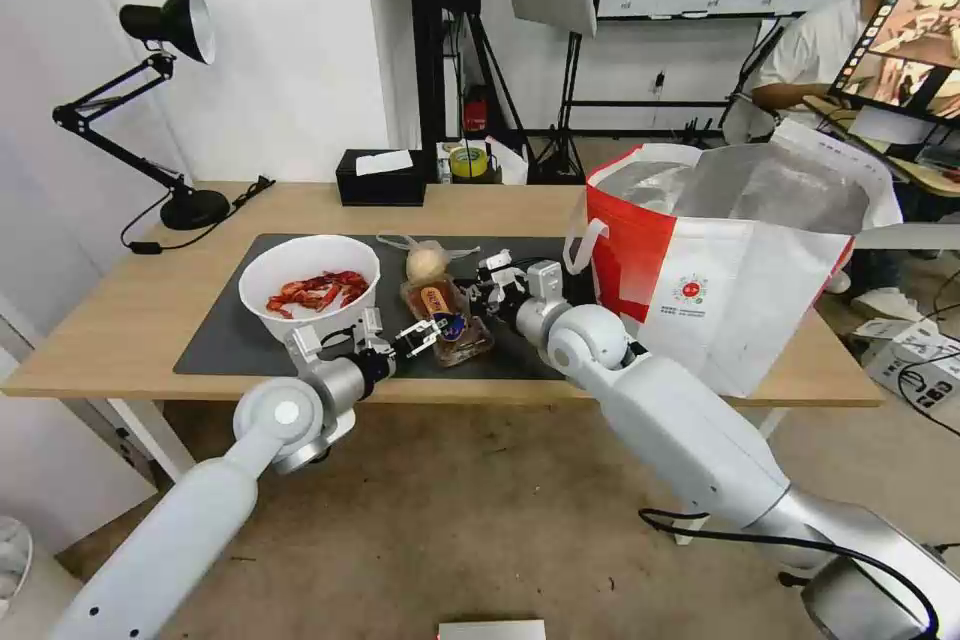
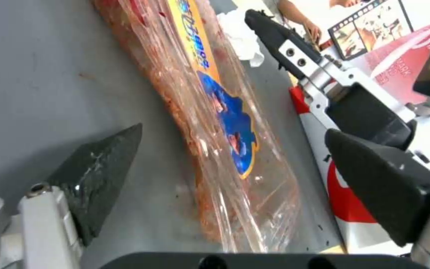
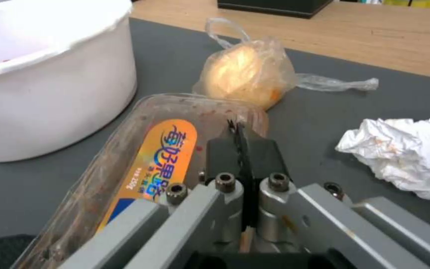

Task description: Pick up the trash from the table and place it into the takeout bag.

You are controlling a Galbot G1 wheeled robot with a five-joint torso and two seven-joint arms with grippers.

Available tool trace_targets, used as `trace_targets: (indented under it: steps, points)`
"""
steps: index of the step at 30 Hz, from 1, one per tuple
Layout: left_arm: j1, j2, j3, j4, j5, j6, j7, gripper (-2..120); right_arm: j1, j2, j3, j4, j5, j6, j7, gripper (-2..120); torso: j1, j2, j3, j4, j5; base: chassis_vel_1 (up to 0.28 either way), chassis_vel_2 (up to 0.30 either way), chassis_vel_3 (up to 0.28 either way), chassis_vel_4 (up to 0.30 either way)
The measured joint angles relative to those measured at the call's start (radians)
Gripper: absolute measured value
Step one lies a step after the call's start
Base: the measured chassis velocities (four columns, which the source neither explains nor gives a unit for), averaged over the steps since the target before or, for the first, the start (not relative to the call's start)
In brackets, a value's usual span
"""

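- Head view: both grippers meet at the clear plastic tray (image 1: 447,316) on the dark mat (image 1: 230,340), between the white bowl (image 1: 309,282) and the takeout bag (image 1: 740,250).
- The right gripper (image 3: 241,131) has its fingers pressed together, seemingly pinching the tray's rim.
- The left gripper (image 2: 235,168) is spread wide, one finger on each side of the tray's near end, not yet touching.
- I'd say the tray pickup is underway; next it needs a lift clear of the mat and a swing right, over the bag's tall rim.
- Room is tight: bowl just beside, bagged lump (image 3: 247,73) behind, crumpled tissue (image 3: 409,149) near.
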Motion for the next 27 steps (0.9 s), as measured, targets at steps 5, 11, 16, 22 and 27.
trace_targets:
  steps: [5, 11, 16, 22, 27]
  points:
    - [-0.005, -0.006, 0.007, 0.006, 0.0, -0.003, -0.012, 76, -0.003, -0.001, 0.004, 0.001, 0.0, 0.0, 0.0, 0, 0.0, 0.0, 0.0, 0.0, -0.0001, 0.0, 0.0, 0.0, 0.0]
    - [-0.006, -0.006, 0.008, 0.006, 0.001, -0.005, -0.012, 57, -0.004, -0.004, 0.007, 0.004, 0.0, 0.0, 0.0, 0, 0.0, 0.0, 0.0, 0.0, -0.0001, 0.0, 0.0, 0.0, 0.0]
    - [-0.006, -0.006, 0.008, 0.005, 0.001, -0.007, -0.013, 40, -0.007, -0.003, 0.01, 0.005, 0.0, 0.0, 0.001, 0, 0.0, 0.0, 0.0, 0.0, -0.0001, 0.0, 0.0, 0.0, 0.0]
    - [-0.005, -0.005, 0.01, 0.002, 0.003, -0.009, -0.013, 19, -0.009, -0.001, 0.011, 0.006, 0.0, 0.0, 0.001, 0, 0.0, 0.0, 0.0, 0.0, -0.0001, 0.0, 0.0, 0.0, 0.0]
    - [-0.004, -0.009, 0.011, 0.001, 0.004, -0.012, -0.013, 0, -0.012, -0.001, 0.015, 0.008, 0.0, 0.0, 0.002, 0, 0.0, 0.0, 0.0, 0.0, 0.0, 0.0, 0.0, 0.0, 0.0]
